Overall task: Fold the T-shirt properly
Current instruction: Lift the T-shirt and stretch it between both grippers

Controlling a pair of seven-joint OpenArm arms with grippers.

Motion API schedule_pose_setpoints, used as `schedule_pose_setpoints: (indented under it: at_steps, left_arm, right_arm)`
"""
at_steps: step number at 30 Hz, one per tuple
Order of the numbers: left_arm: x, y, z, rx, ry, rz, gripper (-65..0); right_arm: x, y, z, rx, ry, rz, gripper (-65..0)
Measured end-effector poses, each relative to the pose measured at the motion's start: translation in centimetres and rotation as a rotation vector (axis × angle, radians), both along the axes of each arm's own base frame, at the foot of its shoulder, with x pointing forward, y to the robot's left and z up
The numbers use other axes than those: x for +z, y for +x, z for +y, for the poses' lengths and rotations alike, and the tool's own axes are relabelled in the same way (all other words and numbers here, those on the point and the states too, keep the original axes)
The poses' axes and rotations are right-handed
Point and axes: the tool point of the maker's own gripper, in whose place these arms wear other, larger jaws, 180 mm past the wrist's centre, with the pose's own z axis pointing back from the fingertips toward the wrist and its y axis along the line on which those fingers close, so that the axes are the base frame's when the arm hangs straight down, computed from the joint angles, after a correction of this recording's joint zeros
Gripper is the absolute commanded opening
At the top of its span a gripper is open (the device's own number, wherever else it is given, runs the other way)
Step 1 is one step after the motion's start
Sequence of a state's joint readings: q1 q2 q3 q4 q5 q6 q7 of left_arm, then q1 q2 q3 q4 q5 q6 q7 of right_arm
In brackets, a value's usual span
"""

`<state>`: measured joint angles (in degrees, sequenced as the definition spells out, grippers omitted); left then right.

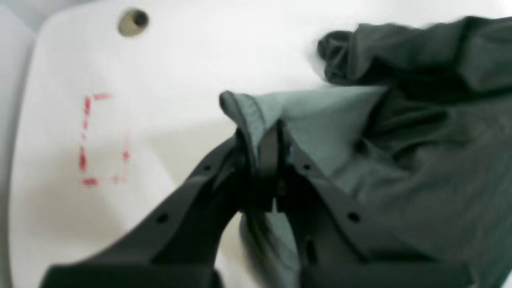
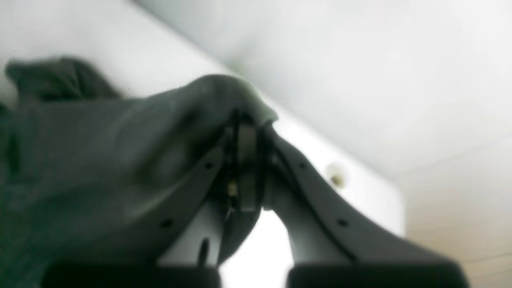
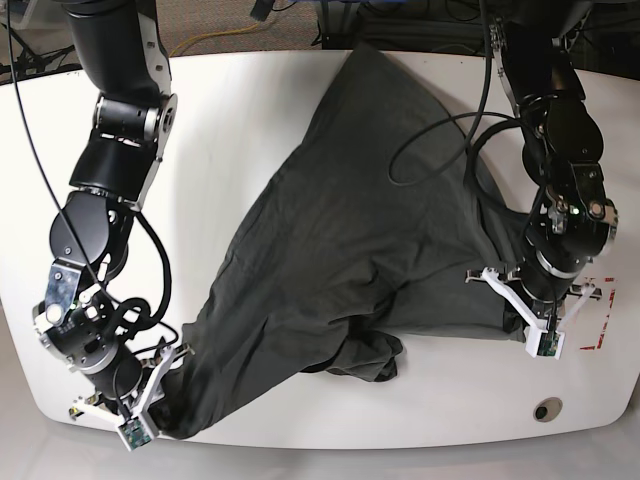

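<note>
item: right gripper [image 3: 165, 400], black two-fingered claw on a black and white arm, at the near edge of the table on the base view's left; fingers clamped together on a bunched edge of the cloth, seen close in the right wrist view [image 2: 244, 120] with fabric humped over the fingertips; item: small round hole [image 3: 546, 409] in the table top, near the front corner on the base view's right; item: left gripper [image 3: 520, 295], black claw of like make, on the base view's right, just beside a dashed red rectangle [image 3: 598, 315] marked on the table; fingers shut tight on a hemmed fold of cloth, the hem standing up above the fingertips in the left wrist view [image 1: 264, 140]; item: large plain dark charcoal-grey t-shirt [image 3: 350, 240] of soft wrinkled fabric, spread crumpled across the middle of the white rounded table [image 3: 230, 120]; held at two points, one by each claw; a rumpled lump lies between them near the front; the cloth narrows to a point toward the far edge; item: cables [image 3: 430, 140], black, looping over the shirt from the left arm.
</note>
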<state>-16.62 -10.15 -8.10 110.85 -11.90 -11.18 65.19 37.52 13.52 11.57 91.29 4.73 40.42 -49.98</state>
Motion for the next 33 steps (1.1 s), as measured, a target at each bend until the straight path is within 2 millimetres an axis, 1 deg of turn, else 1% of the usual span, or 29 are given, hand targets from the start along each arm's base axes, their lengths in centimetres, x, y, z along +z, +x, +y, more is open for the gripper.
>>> schedule_pose_setpoints:
  at_steps: [2, 5, 7, 10, 12, 13, 17, 19, 21, 23, 26, 29, 31, 33]
  left_arm:
    - [1.8, 0.7, 0.3, -0.003, 0.006, -0.036, -64.2]
    - [4.1, 1.5, 1.5, 0.013, 0.042, -0.089, -64.2]
    - [5.8, 1.9, 2.2, 0.028, 0.058, -0.126, -64.2]
    - [8.0, 2.5, 2.7, 0.037, 0.075, -0.169, -64.2]
    - [9.5, 2.7, 3.1, 0.030, 0.090, -0.198, -64.2]
    - [10.5, 2.8, 3.8, 0.042, 0.109, -0.218, -64.2]
    - [13.8, 2.8, 6.1, 0.093, 0.168, -0.282, -64.2]
    - [14.4, 2.7, 6.6, 0.103, 0.179, -0.293, -64.0]
    - [14.7, 2.5, 7.3, 0.118, 0.171, -0.302, -64.0]
    - [14.6, 2.3, 7.8, 0.130, 0.159, -0.300, -64.0]
    - [13.4, 1.8, 8.9, 0.147, 0.180, -0.271, -64.0]
    - [10.9, 1.0, 9.6, 0.149, 0.195, -0.207, -64.0]
    - [8.4, 0.1, 10.2, 0.155, 0.193, -0.146, -64.0]
    - [7.0, -0.5, 10.5, 0.158, 0.183, -0.116, -64.0]
  right_arm:
    - [1.9, 0.8, -0.9, -0.013, -0.009, -0.025, -65.0]
    - [4.2, 1.5, -2.5, -0.048, -0.033, -0.039, -65.0]
    - [6.5, 1.9, -3.7, -0.081, -0.045, -0.067, -65.0]
    - [10.3, 2.1, -4.5, -0.089, -0.053, -0.142, -65.0]
    - [12.1, 2.0, -4.9, -0.094, -0.057, -0.178, -65.0]
    - [13.1, 1.9, -5.4, -0.104, -0.064, -0.194, -65.0]
    - [14.7, 1.5, -7.0, -0.136, -0.089, -0.222, -65.0]
    - [14.8, 1.4, -7.4, -0.143, -0.095, -0.223, -65.0]
    - [14.6, 1.2, -8.2, -0.159, -0.099, -0.217, -65.0]
    - [13.8, 1.0, -8.7, -0.165, -0.106, -0.202, -65.0]
    - [11.0, 0.7, -9.4, -0.174, -0.095, -0.152, -65.0]
    - [6.4, -0.1, -10.6, -0.202, -0.063, -0.063, -65.0]
    - [2.5, -1.1, -11.3, -0.221, -0.034, 0.011, -65.0]
    - [0.2, -2.0, -12.1, -0.252, -0.015, 0.051, -65.0]
